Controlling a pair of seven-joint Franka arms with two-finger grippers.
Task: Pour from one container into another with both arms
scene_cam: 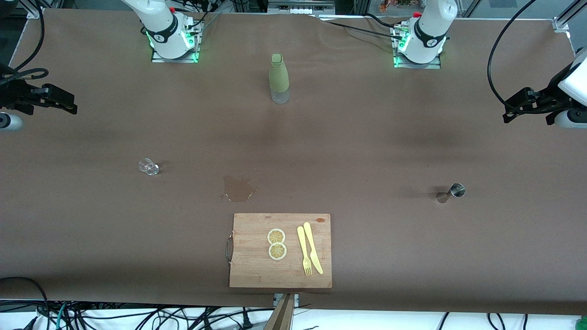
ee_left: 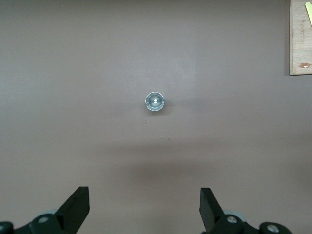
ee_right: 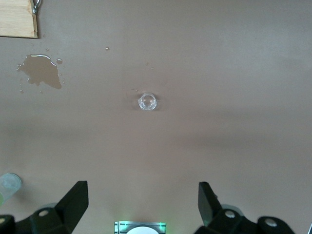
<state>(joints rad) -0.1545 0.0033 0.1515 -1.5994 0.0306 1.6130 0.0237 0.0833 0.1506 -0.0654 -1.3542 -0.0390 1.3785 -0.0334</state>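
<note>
A small clear glass (scene_cam: 148, 167) (ee_right: 146, 102) stands on the brown table toward the right arm's end. A metal jigger (scene_cam: 451, 191) (ee_left: 155, 101) stands toward the left arm's end. A green bottle (scene_cam: 279, 78) with a clear base stands upright between the two arm bases. My right gripper (scene_cam: 69, 103) (ee_right: 144, 207) hangs open and empty over its end of the table, well away from the glass. My left gripper (scene_cam: 510, 112) (ee_left: 145, 209) hangs open and empty over the other end, well away from the jigger. Both arms wait.
A wooden cutting board (scene_cam: 247, 270) lies near the front edge with two lemon slices (scene_cam: 276, 244), a yellow fork (scene_cam: 303, 251) and a knife (scene_cam: 312, 247). A wet spill (scene_cam: 237, 189) (ee_right: 41, 70) marks the table just farther from the camera than the board.
</note>
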